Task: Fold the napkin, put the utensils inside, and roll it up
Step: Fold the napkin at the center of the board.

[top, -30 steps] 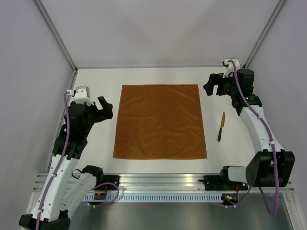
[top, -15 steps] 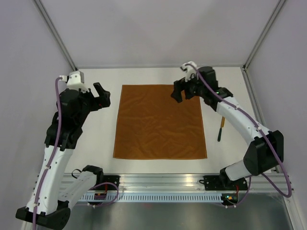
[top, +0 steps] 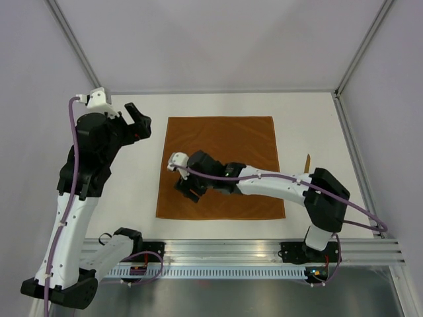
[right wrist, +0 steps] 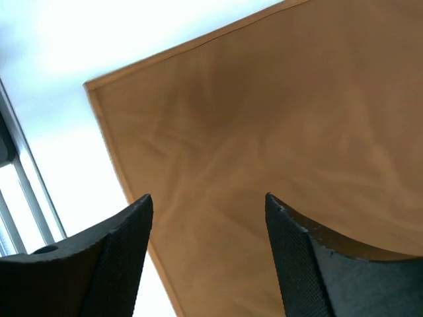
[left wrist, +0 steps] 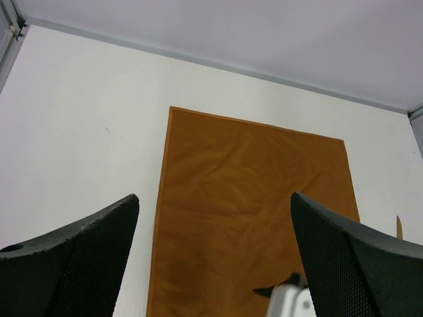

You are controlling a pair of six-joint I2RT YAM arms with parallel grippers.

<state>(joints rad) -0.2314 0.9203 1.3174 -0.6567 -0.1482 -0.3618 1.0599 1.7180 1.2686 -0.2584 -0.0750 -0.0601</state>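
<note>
The napkin [top: 225, 140] lies flat and fully spread on the white table [top: 142, 173], its edges square to the table's sides. Just off its right edge lies the knife [top: 308, 160], with only its orange end showing past the right arm, pointing away from the bases. The right gripper [top: 187, 188] hangs over the napkin's near-left part, jaws wide and empty. The left gripper [top: 137, 119] hovers beside the far-left corner, jaws spread and empty.

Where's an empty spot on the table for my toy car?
Bare table runs between the napkin and the back wall, and into the far right corner. The strip left of the napkin is bare too, though the left gripper hangs over it. Crowded: the right gripper reaches across the napkin, and the knife lies beside it.
</note>
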